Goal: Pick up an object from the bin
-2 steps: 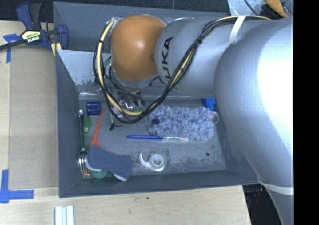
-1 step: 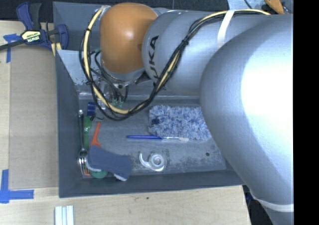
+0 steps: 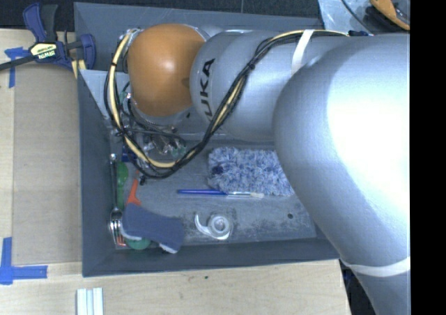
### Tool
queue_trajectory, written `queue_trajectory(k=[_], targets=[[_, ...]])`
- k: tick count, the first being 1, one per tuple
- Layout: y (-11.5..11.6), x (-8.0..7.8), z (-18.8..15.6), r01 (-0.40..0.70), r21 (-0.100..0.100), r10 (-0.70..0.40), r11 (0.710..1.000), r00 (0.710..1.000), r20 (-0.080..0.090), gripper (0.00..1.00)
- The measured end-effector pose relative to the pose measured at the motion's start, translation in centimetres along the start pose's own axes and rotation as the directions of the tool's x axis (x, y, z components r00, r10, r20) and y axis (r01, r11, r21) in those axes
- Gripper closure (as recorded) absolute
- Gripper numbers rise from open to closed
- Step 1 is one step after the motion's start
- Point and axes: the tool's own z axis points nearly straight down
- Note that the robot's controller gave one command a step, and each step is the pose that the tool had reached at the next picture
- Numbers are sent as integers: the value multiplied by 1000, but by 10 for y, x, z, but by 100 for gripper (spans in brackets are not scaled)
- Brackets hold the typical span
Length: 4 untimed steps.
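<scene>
**Bin pick: wrist low by left wall**

Gripper [image 3: 144, 155] sits under the orange wrist cover [image 3: 164, 70], over one green stick [image 3: 123, 181] and one orange scrap [image 3: 132, 199]. Jaws hidden, cannot tell whether apart or together. Nearby: one dark blue pouch [image 3: 155, 228], one blue pen [image 3: 208, 193], one clear tape roll [image 3: 217, 226], one speckled blue cloth [image 3: 249, 171].

Arm [image 3: 279, 97] over bin [image 3: 279, 221] with pen [image 3: 219, 194]

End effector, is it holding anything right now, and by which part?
It cannot be told. The end effector sits low at the left side of the bin, mostly hidden under the arm, beside a green thing.
</scene>
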Motion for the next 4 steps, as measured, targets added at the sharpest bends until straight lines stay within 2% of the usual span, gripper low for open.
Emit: queue_trajectory(k=[1,2,3,4], targets=[[-7,-8,31,-407,-2,407,913,913,7,0],[-4,-1,30,323,0,-323,946,946,0,100],[-4,-1,30,323,0,-323,947,947,0,100],[-3,2,14,322,-4,-322,947,947,-6,100]])
